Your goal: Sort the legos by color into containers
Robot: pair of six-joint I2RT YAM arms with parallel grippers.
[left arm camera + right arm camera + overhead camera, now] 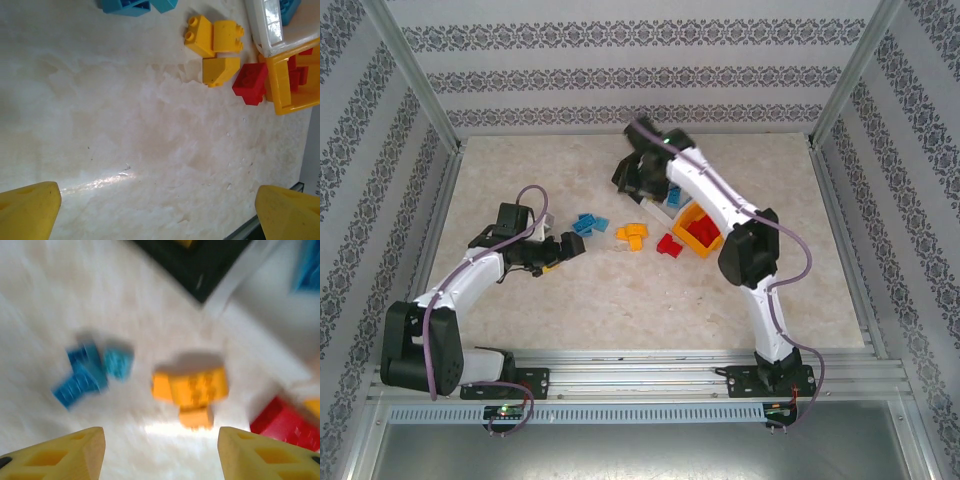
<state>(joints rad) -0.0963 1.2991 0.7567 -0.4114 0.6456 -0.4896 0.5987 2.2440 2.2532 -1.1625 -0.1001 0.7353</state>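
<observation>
Red plastic bricks (pixel 296 75) are held in the orange-yellow rectangular plastic bin (pixel 279 82), and a blue brick (pixel 290 7) in the white-grey bin (pixel 267 25). The black bin (pixel 200 265), with something yellow inside, is seen blurred from the right wrist. Loose blue bricks (pixel 588 223), yellow bricks (pixel 632 236) and a red brick (pixel 670 245) are scattered nearby. The left gripper (pixel 160 210) and right gripper (pixel 161 455) are spread wide, empty.

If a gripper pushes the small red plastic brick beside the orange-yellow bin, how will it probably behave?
The small red plastic brick looks rigid and blocky, so it should slide rather than roll. It seems light, and the marble-look table is glossy, so it may skid. The orange-yellow plastic bin beside it would probably stop it.
</observation>
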